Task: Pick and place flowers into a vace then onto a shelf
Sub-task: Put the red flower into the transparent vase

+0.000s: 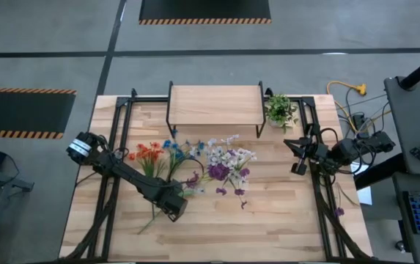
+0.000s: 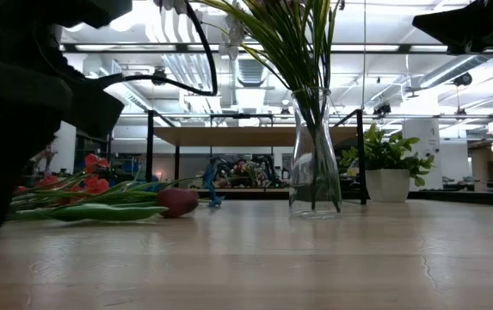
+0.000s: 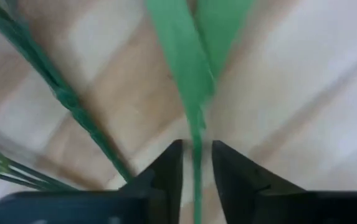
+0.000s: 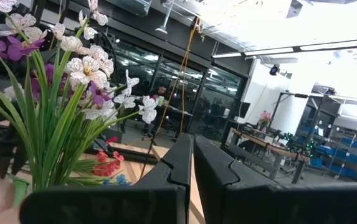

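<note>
A wide workshop hall with bright ceiling lights stretches behind the wood-plank tabletop (image 1: 268,220), which carries everything in play. At its far edge stands the shelf (image 1: 215,104), a light board on thin black legs, bare on top, with a small potted plant (image 1: 280,110) just beside its right end.

Near the table's middle the vace (image 2: 314,176) stands upright and already holds a bunch of white and purple flowers (image 1: 228,165), their stems rising well above its mouth. More flowers, orange and blue ones (image 1: 157,154), lie flat on the wood to its left.

The left gripper (image 3: 195,180) is down at the near ends of those loose stems, its fingers narrowed around a single green stem (image 3: 197,162) that runs between them; the grip looks nearly made. The right gripper (image 4: 192,168) waits near the table's right edge, raised, its jaws pressed shut on nothing.

The step in hand appears to be picking the next flower. The next move calls for a firm pinch, a clean lift, and steering the stem end into the crowded mouth without tipping the glass.
</note>
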`<move>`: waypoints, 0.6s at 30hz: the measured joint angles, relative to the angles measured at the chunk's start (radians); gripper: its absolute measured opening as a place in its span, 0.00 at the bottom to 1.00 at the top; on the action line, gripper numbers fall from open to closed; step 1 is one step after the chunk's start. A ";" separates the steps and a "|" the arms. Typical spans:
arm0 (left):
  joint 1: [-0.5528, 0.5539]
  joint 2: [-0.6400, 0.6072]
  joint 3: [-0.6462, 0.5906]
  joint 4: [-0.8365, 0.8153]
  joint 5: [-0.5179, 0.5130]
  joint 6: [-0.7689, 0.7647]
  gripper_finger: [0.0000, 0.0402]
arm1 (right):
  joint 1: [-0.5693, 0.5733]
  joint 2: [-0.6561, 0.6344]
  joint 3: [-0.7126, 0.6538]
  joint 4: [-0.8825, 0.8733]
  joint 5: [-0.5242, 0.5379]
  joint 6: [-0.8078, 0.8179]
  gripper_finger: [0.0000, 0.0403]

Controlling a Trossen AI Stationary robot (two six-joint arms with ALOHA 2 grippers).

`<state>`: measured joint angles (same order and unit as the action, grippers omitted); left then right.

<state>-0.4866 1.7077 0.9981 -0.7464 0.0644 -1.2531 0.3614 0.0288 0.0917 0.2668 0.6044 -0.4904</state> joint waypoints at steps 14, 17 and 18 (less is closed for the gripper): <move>0.002 -0.105 0.002 -0.002 -0.016 0.030 0.00 | 0.000 0.000 0.000 0.001 0.000 0.000 0.02; 0.002 -0.119 0.002 0.012 -0.050 0.021 0.00 | 0.000 0.000 0.000 0.001 0.000 0.000 0.02; 0.002 -0.121 0.002 0.014 -0.058 0.018 0.00 | 0.000 0.000 0.000 0.001 0.000 0.000 0.02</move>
<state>-0.4843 1.5869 1.0000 -0.7320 0.0068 -1.2350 0.3614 0.0288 0.0917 0.2676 0.6044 -0.4904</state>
